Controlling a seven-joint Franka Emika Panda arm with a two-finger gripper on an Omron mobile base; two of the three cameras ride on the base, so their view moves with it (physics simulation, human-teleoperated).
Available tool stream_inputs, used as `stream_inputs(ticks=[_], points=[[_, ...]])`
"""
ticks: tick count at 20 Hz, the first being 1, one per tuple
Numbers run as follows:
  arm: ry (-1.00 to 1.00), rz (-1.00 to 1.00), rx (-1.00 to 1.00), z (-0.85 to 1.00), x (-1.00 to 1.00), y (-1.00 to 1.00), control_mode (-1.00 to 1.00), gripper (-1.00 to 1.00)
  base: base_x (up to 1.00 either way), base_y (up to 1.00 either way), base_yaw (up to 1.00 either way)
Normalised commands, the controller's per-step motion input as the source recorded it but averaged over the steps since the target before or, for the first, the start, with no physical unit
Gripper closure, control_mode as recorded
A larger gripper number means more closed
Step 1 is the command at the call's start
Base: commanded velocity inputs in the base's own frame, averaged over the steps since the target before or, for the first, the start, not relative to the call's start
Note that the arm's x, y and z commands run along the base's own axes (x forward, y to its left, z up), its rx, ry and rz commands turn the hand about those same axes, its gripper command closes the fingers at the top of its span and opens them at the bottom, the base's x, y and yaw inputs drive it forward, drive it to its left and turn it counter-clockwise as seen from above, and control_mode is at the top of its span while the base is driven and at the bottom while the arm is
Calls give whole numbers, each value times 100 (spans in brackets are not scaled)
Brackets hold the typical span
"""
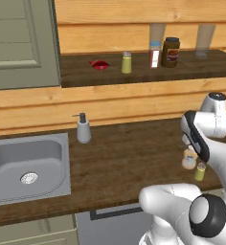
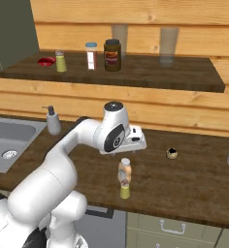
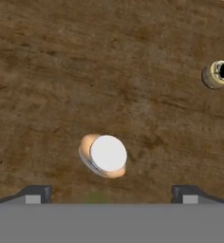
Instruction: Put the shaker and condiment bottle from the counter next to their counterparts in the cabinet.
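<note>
Hand view looks straight down on the white cap of the peach-tan plastic condiment bottle (image 3: 104, 155), standing upright on the dark brown wood-grain counter (image 3: 109, 71), with the gripper (image 3: 111, 193) above it and its fingers spread wide and holding nothing, probably so they can drop either side of the cap. The small yellow-green shaker (image 2: 124, 190) stands just beside the bottle toward the counter's front edge, while its twin (image 2: 61, 61) and a squat red item (image 2: 46, 61) wait on the dark cabinet shelf (image 2: 150, 72).
</note>
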Motion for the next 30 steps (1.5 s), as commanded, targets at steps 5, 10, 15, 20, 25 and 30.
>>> stream_inputs(ticks=[5, 10, 15, 20, 25, 30], points=[[-9, 0, 0, -23, -12, 0, -100, -100, 0, 0, 0], [-1, 0, 3, -53, -31, 0, -100, -100, 0, 0, 0], [-2, 0, 4, 0, 8, 0, -100, -100, 0, 0, 0], [-3, 0, 1, -2, 43, -6, -100, -100, 0, 0, 0], [-1, 0, 4, -3, 0, -6, -100, -100, 0, 0, 0], [-1, 0, 1, -44, -15, -6, -100, -100, 0, 0, 0]])
